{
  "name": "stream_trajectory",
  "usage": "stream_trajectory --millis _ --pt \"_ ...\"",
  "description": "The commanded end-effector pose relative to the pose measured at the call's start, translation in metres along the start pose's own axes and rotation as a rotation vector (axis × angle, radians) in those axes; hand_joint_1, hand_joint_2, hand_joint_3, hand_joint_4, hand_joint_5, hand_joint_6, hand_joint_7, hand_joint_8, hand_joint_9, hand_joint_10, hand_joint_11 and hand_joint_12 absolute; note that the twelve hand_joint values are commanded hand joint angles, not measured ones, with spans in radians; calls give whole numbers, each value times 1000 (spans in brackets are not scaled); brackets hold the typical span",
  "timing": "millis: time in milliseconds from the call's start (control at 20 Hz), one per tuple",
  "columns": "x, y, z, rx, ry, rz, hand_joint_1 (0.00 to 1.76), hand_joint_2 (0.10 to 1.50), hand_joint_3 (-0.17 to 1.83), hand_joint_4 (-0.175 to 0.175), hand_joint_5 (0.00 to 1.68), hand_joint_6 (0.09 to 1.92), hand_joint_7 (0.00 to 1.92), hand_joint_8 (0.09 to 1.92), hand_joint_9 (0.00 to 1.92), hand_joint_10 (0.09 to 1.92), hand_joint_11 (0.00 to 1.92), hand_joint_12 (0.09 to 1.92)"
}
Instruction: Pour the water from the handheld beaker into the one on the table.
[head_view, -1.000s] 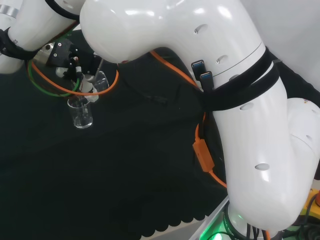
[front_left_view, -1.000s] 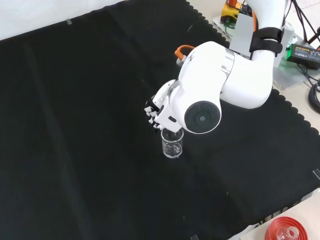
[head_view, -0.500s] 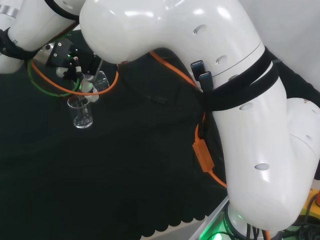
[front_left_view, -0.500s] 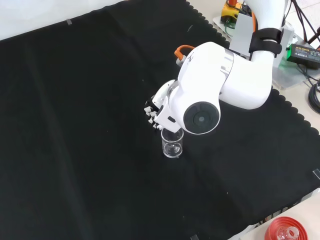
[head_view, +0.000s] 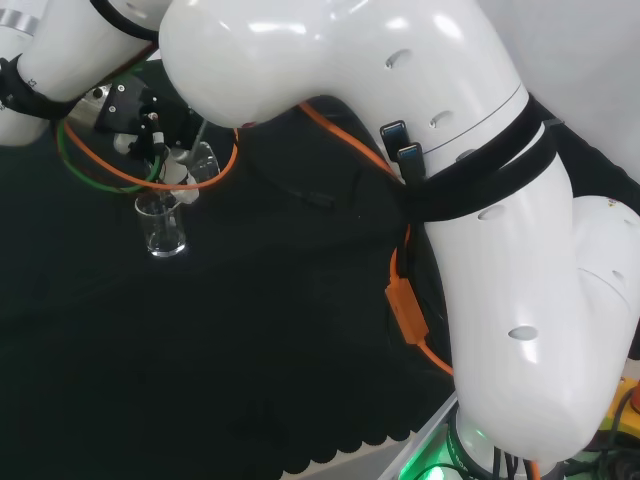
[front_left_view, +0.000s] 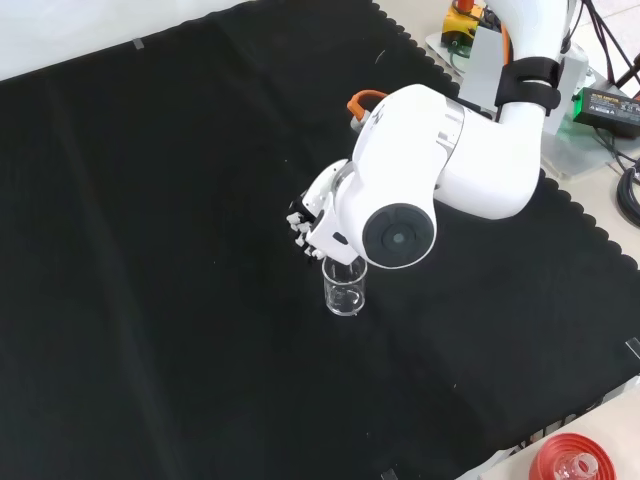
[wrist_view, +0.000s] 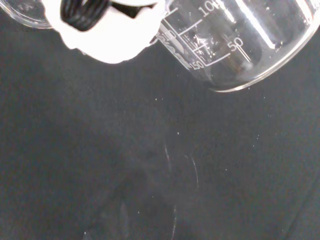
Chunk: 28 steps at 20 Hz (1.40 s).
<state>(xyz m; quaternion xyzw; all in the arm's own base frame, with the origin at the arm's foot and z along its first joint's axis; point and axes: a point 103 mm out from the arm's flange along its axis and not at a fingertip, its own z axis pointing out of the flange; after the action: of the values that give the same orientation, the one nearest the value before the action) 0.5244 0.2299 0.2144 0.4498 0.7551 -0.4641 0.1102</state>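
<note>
Black cloth table (front_left_view: 150, 250). Arm's white link (front_left_view: 420, 190) hides most of the hand (front_left_view: 303, 226) in front view. In head view the hand (head_view: 150, 125) grasps a tilted clear beaker (head_view: 203, 160), fingers curled round it, just above the upright beaker on the table (head_view: 162, 228). Water level hard to make out. Wrist view: held beaker (wrist_view: 235, 45) close, graduated.

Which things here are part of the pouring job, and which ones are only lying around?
For the job:
- handheld beaker, tilted, held by the hand
- beaker on the cloth, upright below it

Lying about:
- red ribbed ring at the bench corner in the front view
- orange cable along the arm
</note>
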Motion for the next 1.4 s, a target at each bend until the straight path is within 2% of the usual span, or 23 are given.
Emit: stream_trajectory --millis 50,750,1400 --pt "0 0 -1 -1 -4 3 1295 1118 -175 -175 996 935 1287 731 1327 984 1059 914" --pt "0 -1 -2 -3 -5 2 1295 1118 -175 -175 994 937 1286 733 1327 985 1058 914" --pt "-6 -6 5 -36 9 -17 1295 1119 -175 -175 993 938 1284 736 1327 985 1057 915"
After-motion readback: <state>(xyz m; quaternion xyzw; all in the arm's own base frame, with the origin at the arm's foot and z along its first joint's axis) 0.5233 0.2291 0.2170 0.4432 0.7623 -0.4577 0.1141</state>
